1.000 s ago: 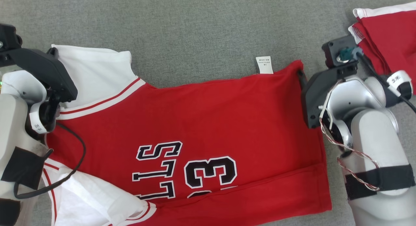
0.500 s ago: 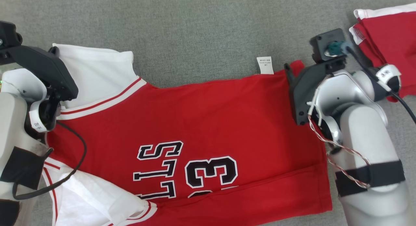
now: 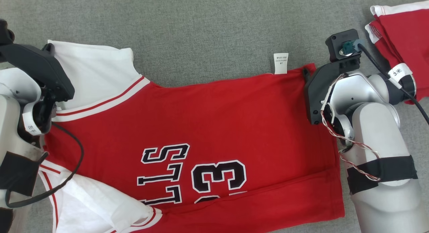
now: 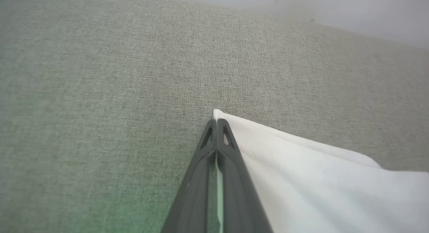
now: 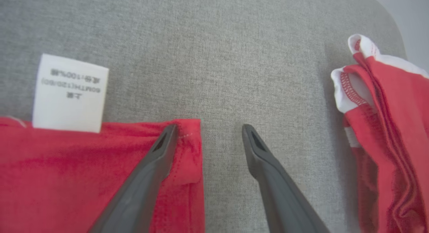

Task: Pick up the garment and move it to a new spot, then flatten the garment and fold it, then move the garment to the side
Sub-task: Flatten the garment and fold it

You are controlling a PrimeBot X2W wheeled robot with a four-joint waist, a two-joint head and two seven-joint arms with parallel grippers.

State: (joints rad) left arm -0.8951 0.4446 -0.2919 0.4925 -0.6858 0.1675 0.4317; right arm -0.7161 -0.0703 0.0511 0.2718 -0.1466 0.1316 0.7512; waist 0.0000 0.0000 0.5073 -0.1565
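Left gripper (image 4: 216,122) pinched, right gripper (image 5: 209,127) spread.

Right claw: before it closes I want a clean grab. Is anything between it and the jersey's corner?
Nothing visible. The open right claw straddles the jersey's corner, one finger over the cloth, the other over grey surface. The care label and the other red garment lie aside.

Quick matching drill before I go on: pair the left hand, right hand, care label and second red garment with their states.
1 left hand
2 right hand
3 care label
4 second red garment

A open, one finger over a red corner of the jersey
B lying apart from the jersey
C shut on a white corner of the jersey
D sticking out past the jersey's edge

Pairs: 1-C, 2-A, 3-D, 4-B
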